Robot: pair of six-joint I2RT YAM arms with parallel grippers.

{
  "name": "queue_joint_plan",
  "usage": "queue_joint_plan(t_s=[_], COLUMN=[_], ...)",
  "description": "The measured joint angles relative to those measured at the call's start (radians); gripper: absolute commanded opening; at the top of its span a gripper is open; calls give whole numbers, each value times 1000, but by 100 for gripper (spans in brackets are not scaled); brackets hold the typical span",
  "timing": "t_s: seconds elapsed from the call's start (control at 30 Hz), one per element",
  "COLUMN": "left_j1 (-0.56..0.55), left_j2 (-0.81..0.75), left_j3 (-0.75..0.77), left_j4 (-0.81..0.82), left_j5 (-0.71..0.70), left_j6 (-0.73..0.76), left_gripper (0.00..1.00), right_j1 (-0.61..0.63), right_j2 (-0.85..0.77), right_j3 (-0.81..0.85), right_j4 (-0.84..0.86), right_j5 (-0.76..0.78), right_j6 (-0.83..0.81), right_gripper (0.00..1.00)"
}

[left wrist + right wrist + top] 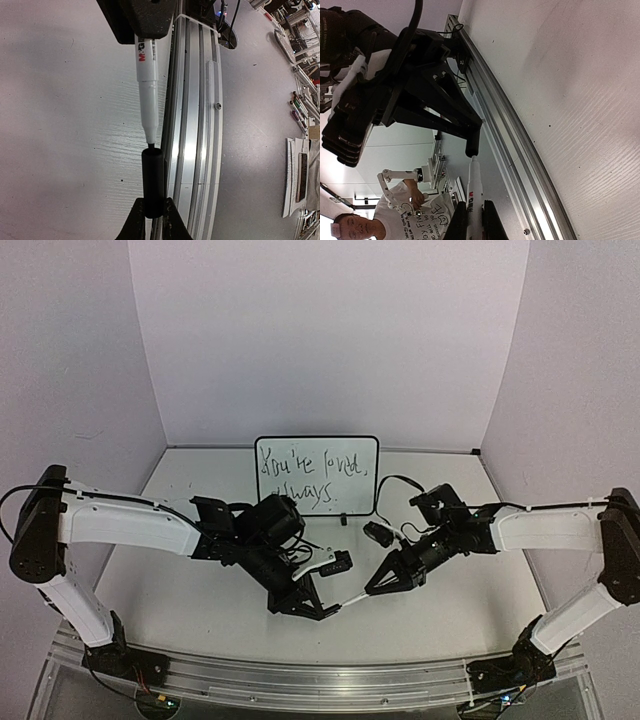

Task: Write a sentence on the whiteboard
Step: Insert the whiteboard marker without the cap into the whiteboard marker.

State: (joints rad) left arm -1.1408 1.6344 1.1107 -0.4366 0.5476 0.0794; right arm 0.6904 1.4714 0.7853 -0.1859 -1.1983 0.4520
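The whiteboard (362, 495) stands upright at upper centre of the top view, at the far edge of the table (190, 590) and close to the back wall. The sentence (308, 476) runs across it in two lines of dark script: "You're loved," above and "always." below. Both arms are well in front of the board and neither touches it.

The two arms meet low in the middle of the top view. The left gripper (334, 612) reaches in from the left and the right gripper (370, 590) from the right, their tips pointing at each other with little space between them.

In the left wrist view, the left gripper's fingers (136, 220) are clamped on a black cap (152, 172) at bottom centre. The right gripper is clamped on a white marker (146, 70), which comes down from the top of that frame. The marker's dark tip sits right at the cap's open mouth; whether it is already inside cannot be told.

A metal rail (192, 150) runs along the table's near edge, right beside the marker and cap.
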Motion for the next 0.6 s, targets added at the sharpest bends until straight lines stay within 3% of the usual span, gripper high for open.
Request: queue_joint_plan(t_s=[0.6], left_j1=[0], left_j2=[0], left_j3=[8], left_j4=[-17], left_j5=[2], left_j6=[4], left_gripper=[0], right_j1=[21], right_j2=[47], right_j3=[30], right_j4=[1], right_j5=[-7], right_j6=[-10], right_gripper=[0])
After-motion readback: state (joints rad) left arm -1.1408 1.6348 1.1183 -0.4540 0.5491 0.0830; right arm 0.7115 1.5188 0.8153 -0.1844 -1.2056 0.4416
